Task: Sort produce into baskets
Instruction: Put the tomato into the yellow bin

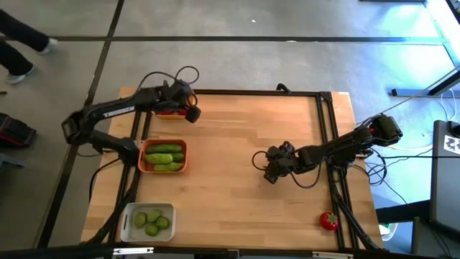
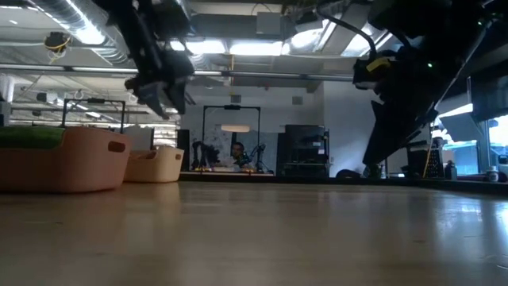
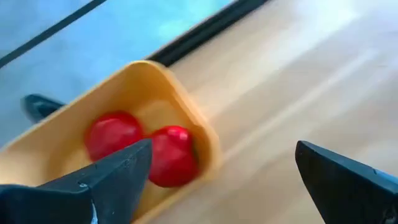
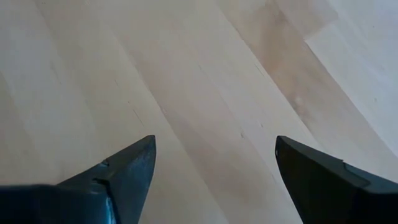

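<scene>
Yellow basket (image 1: pixel 171 114) mostly hidden (left tool (image 1: pixel 188 108))

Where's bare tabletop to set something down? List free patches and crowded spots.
Free: the wide wooden middle between the orange plastic basket and the right end effector, and the front strip between the white-grey basket and the loose red tomato. Crowded: the left edge, with the yellow basket.

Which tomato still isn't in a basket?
The tomato lying alone near the table's front right corner; the other two tomatoes sit in the yellow basket.
</scene>
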`<state>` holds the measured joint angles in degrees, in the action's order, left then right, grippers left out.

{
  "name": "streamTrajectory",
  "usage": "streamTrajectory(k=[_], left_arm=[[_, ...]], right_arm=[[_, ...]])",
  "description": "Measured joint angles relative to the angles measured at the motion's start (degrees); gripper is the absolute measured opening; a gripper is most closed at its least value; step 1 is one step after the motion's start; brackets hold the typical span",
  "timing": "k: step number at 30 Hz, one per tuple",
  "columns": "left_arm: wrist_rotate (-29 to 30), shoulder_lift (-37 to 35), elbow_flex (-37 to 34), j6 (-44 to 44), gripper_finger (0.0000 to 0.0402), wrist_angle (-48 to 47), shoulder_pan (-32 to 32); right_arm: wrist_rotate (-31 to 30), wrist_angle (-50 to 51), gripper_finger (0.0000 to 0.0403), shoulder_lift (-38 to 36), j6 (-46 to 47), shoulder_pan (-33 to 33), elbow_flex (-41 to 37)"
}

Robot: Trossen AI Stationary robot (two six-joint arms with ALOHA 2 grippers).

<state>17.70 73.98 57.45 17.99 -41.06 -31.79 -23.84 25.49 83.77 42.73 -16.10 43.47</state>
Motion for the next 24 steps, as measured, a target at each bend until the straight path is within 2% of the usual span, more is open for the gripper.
streamTrajectory(k=[8,13,19,24], left_arm=[[-1.4,-2.8,0.0,3.6,0.0388,0.0,12.2],[-1.5,-2.8,-2.8,3.1,0.0388,4.2,19.9],[-1.3,-2.7,-7.5,-2.8,0.0388,11.4,27.5],[-1.2,-2.7,-10.3,-3.1,0.0388,16.6,31.1]], right_arm=[[2.6,3.5,0.0319,0.0,-4.7,-0.1,5.5],[9.8,10.4,0.0319,0.0,-6.7,-0.7,11.6],[17.2,13.9,0.0319,0.0,-6.4,-6.2,16.4],[21.0,18.4,0.0319,0.0,1.8,-12.5,19.5]])
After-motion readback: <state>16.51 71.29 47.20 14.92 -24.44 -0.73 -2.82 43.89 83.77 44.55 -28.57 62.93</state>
